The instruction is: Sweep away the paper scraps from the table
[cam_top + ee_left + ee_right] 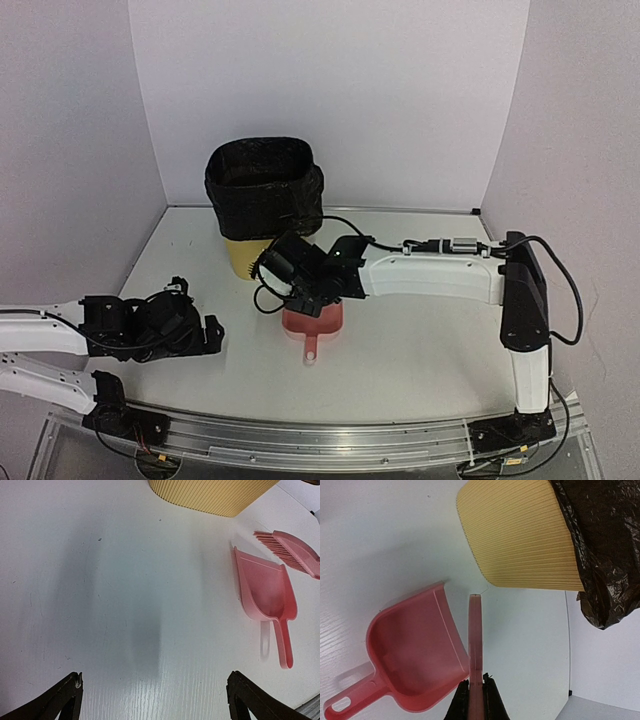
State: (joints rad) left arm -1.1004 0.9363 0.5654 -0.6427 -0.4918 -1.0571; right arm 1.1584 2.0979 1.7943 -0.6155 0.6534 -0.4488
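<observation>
No paper scraps show in any view. On the white table (420, 340) lies the pink dustpan (315, 322), empty inside in the right wrist view (415, 655) and also seen in the left wrist view (265, 587). My right gripper (295, 280) hangs over the dustpan's far edge, shut on the pink hand brush (475, 645), which I see edge-on beside the pan's mouth. The brush's bristles show in the left wrist view (292, 550). My left gripper (212, 336) is open and empty, low over bare table left of the dustpan, its fingertips (70, 690) wide apart.
A yellow ribbed bin (245, 255) lined with a black bag (265, 185) stands at the back centre, just behind the right gripper; it also shows in the right wrist view (520, 535). White walls enclose the table. An aluminium rail (330, 440) runs along the front edge.
</observation>
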